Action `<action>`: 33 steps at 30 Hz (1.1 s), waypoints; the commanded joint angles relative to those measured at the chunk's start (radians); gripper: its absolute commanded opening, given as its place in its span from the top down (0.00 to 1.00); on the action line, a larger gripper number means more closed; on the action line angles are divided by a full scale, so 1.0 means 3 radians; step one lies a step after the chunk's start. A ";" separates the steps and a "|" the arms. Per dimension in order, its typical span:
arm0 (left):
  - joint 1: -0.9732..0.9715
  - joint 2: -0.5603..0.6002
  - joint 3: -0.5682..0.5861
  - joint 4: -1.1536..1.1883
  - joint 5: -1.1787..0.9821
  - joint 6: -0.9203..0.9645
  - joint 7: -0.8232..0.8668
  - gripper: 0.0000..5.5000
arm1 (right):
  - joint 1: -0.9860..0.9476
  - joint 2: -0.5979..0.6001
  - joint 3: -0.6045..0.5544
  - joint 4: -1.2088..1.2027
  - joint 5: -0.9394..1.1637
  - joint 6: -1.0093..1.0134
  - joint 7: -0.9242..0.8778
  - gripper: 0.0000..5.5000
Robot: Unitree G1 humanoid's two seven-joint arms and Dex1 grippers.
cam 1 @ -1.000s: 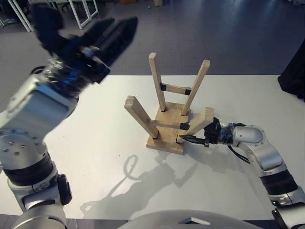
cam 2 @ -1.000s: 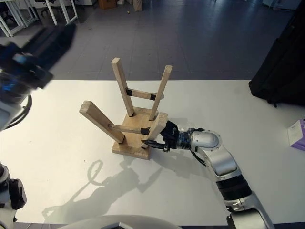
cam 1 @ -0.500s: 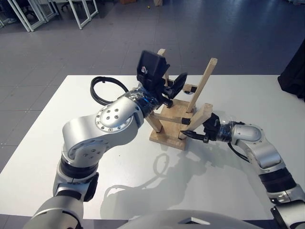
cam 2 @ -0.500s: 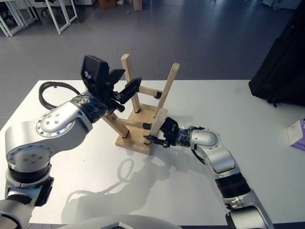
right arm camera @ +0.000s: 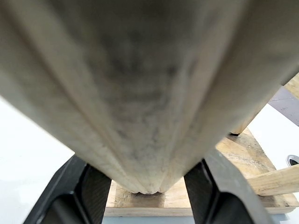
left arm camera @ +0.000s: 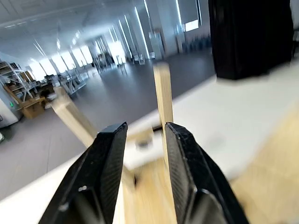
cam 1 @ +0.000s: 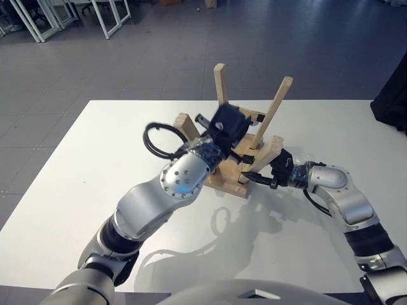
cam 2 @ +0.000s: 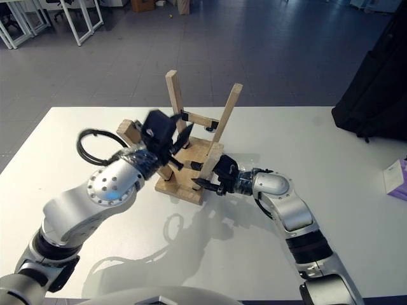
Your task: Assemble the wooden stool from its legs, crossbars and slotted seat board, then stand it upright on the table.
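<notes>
White is the table on which everything rests, and on its far middle we see the wooden stool turned upside down. Its slotted seat board lies flat on the tabletop and its four legs point upward. The two far legs, one on the left and one on the right, lean away from each other and are joined by a crossbar with black fittings at its ends. The near left leg slants out to the left and the near right leg slants out to the right. The left arm reaches across from the near left, and the left gripper sits high among the legs over the seat board. Its two black fingers are set apart with a clear gap, and we cannot see anything clasped between them. The right gripper comes in from the right, low by the seat board's right edge. Its fingers are clamped on either side of the near right leg close to the seat board. A small pale purple item lies at the table's far right edge, well apart from the stool.
</notes>
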 commanded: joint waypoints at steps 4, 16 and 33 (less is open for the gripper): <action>0.0556 0.0065 -0.0448 0.0937 0.0811 -0.0503 -0.0387 0.73 | 0.0059 0.0012 0.0152 0.0055 -0.0197 0.0197 -0.0041 0.63; -0.0043 -0.0500 0.1050 -0.0145 0.0268 0.0108 -0.0734 0.73 | 0.0643 -0.0423 0.0722 0.0969 -0.0539 0.0970 -0.0069 0.63; 0.0110 -0.0916 0.1656 0.0897 -0.0107 -0.0043 -0.0922 0.73 | 0.0533 -0.0379 0.0726 0.0912 -0.0443 0.0869 -0.0133 0.63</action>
